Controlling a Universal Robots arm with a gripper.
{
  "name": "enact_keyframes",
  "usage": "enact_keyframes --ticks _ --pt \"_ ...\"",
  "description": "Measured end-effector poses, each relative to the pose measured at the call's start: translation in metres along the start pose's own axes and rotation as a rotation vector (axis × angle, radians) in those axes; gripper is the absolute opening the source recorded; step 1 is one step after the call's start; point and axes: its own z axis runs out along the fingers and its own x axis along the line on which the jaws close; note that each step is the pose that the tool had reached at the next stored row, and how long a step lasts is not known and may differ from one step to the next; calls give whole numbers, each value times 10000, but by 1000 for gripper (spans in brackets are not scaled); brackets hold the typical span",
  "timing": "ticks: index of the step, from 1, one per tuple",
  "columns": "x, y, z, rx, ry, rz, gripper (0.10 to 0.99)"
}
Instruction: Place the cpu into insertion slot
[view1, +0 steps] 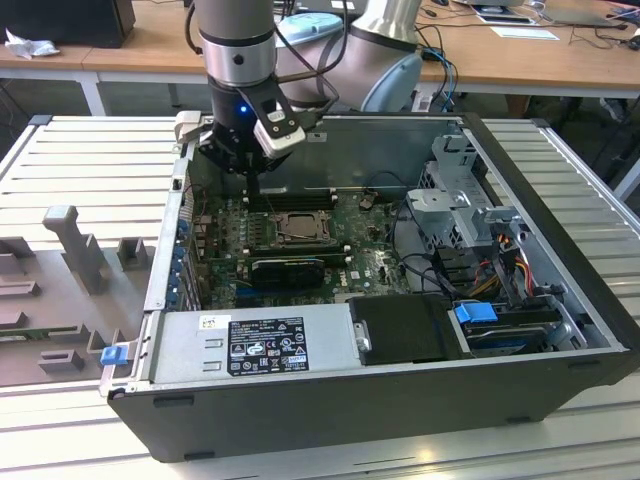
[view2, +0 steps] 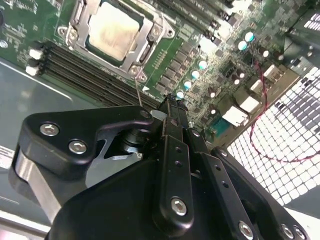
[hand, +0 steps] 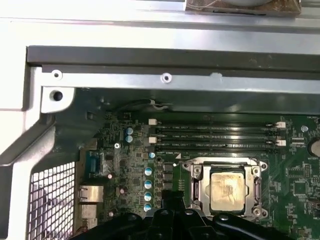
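Observation:
The cpu (view2: 114, 31), a pale square chip with a smudged metal top, lies inside the insertion slot (view2: 151, 34), framed by its shiny metal bracket. In the first wrist view the cpu (hand: 227, 189) sits in the same insertion slot (hand: 199, 186) below the memory slots. In the exterior view the cpu (view1: 297, 227) is in the middle of the green motherboard. My gripper (view1: 251, 186) hovers over the board at the far left of the socket, apart from the chip. Its black fingers (view2: 170, 106) are pressed together beside the thin socket lever (view2: 139, 90).
The open computer case (view1: 560, 330) holds a grey power-supply box (view1: 250, 340) along the near side, a black cover (view1: 405, 328) and a drive cage (view1: 460, 200) with cables at the exterior view's right. Long memory slots (hand: 215, 137) run beside the socket. Grey fixtures (view1: 75, 245) stand outside the case.

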Motion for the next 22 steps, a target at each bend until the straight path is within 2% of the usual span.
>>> enact_keyframes --ticks 5,10,13,22 --pt "54 72 65 -8 4 -39 106" --pt "54 232 131 -11 5 -72 106" --pt "45 235 147 -10 7 -75 106" --pt "-50 233 153 -10 7 -74 106"
